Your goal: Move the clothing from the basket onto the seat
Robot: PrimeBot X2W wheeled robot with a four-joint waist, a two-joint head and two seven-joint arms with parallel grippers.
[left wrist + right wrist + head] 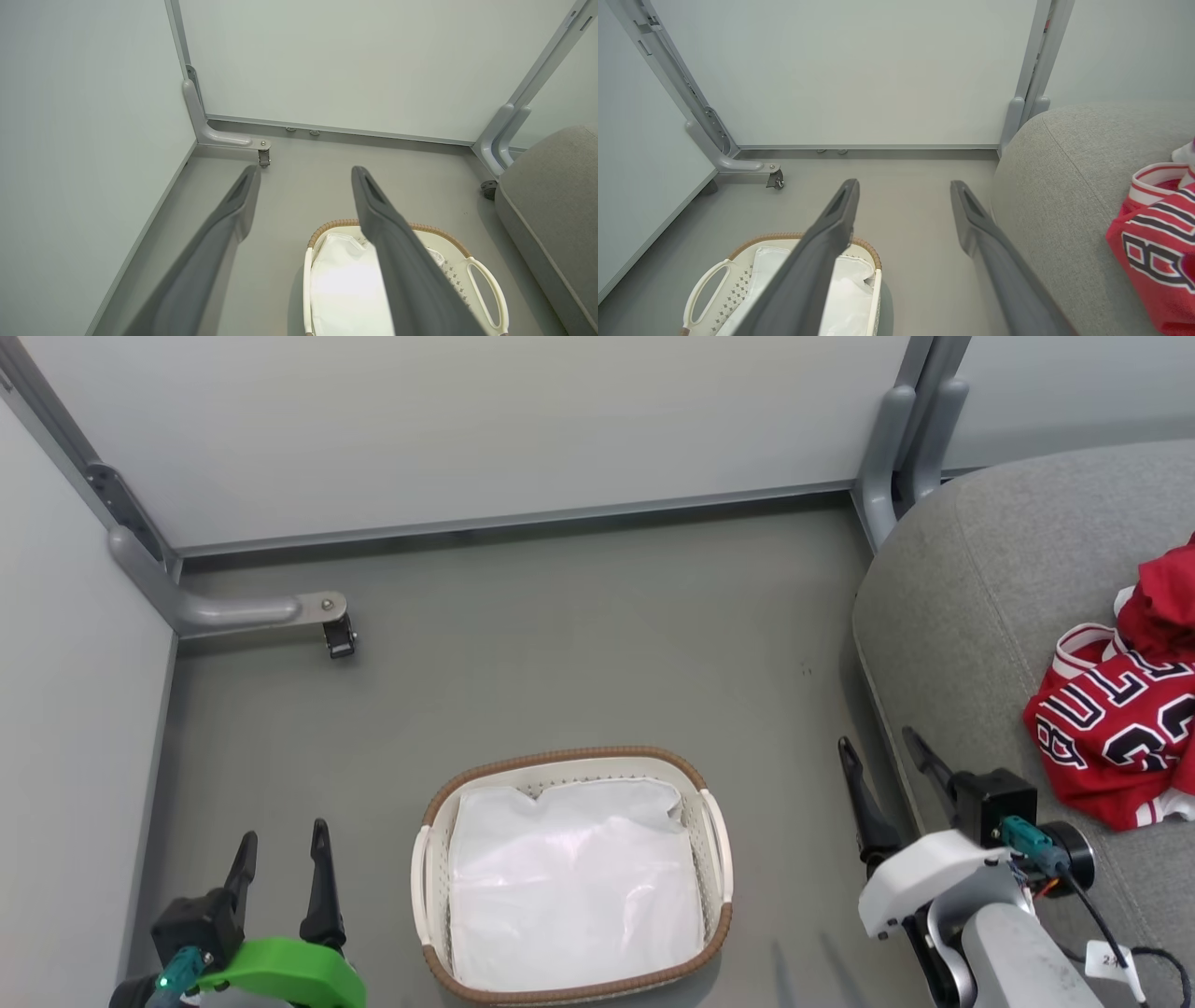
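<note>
**A:** What could go wrong from here?

**B:** Take the biggest thing first, the seat [980,616]. The clothing lies on it, well clear of the basket, so I judge the task close to done. The danger is undoing it. The jersey [1111,728] sits just beside the right arm's wrist, and the cable [1088,901] hangs near its hem. If that arm swings carelessly, the hem could snag and the jersey could be dragged to the floor [560,644].

**A:** And the basket [569,758]?

**B:** It stands on the floor between the arms, with a white liner [569,887] in it and no red fabric that I can see. Whether anything lies under the liner, I cannot tell. A pincer reaching in might mistake the liner for clothing and pull it out.

**A:** The pincers?

**B:** The left pincer [284,832] hangs over the floor left of the basket. The right pincer [876,737] is between the basket and the seat. Both are spread wide and hold nothing.

**A:** The count?

**B:** 1 seat, 1 basket and 1 liner. 2 garments, the jersey and the other red garment [1162,593] touching it at the far side. 2 pincers with 2 fingers each.
</note>
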